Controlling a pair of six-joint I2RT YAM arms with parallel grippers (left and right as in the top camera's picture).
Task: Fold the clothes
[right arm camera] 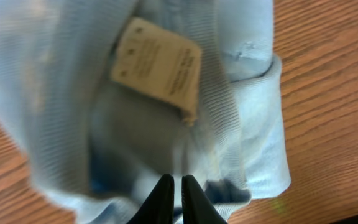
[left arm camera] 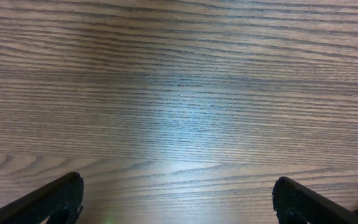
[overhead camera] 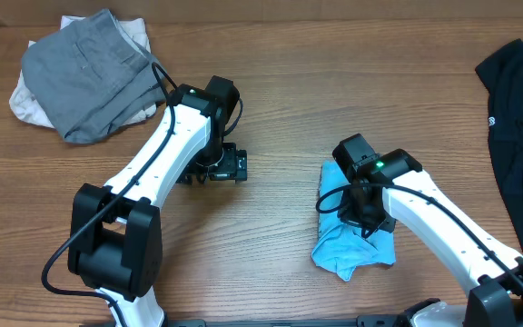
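Observation:
The light blue T-shirt (overhead camera: 354, 252) lies bunched in a small folded bundle on the wooden table, right of centre. My right gripper (overhead camera: 368, 216) sits on top of it. In the right wrist view the jaws (right arm camera: 174, 179) are pressed almost together with only a thin sliver between them, pinching a fold of the blue cloth (right arm camera: 61, 93). A beige care label (right arm camera: 157, 62) shows just beyond the tips. My left gripper (overhead camera: 218, 169) hovers over bare wood left of centre. Its fingers (left arm camera: 72, 185) stand wide apart with nothing between them (left arm camera: 178, 186).
A grey garment (overhead camera: 89, 73) lies crumpled on an off-white one (overhead camera: 27, 104) at the back left corner. A black garment (overhead camera: 520, 118) is spread along the right edge. Bare wood separates the two arms.

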